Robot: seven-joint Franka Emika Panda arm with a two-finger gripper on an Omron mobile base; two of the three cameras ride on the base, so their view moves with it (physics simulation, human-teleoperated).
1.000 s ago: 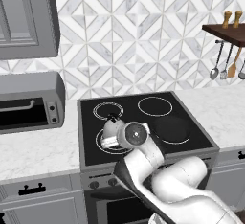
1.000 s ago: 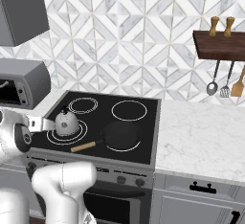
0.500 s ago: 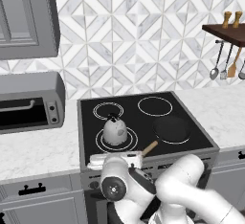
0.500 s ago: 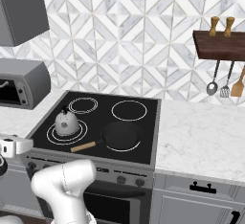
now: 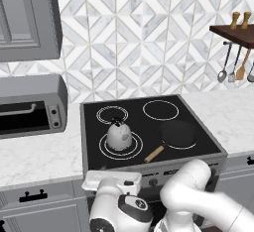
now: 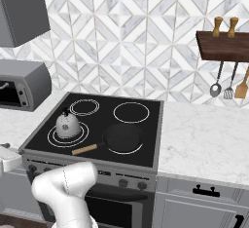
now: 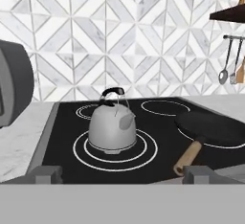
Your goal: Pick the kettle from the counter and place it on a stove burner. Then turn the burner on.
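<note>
The silver-grey kettle [image 5: 119, 136] [image 6: 67, 124] [image 7: 113, 125] stands upright on the stove burner [image 5: 120, 146] [image 6: 68, 134] [image 7: 115, 151], the large double white ring at the front left of the black cooktop. The ring is not glowing. My gripper [image 7: 122, 174] is open, its two fingertips [image 7: 45, 173] wide apart with nothing between them. It sits low at the stove's front edge, facing the kettle and apart from it. The hand [image 5: 111, 179] shows as a white block just in front of the cooktop. White marble counter [image 5: 34, 156] [image 6: 204, 139] flanks the stove.
A black frying pan [image 5: 177, 133] [image 6: 122, 138] [image 7: 215, 127] with a wooden handle [image 7: 189, 157] sits on the front right burner. A grey toaster oven [image 5: 30, 107] stands on the left counter. Utensils [image 6: 226, 83] hang under a wooden shelf at the right. Knobs [image 6: 121, 182] line the stove front.
The hand has drawn back from beside the kettle and dropped low to the stove's front edge. The kettle stays on the burner.
</note>
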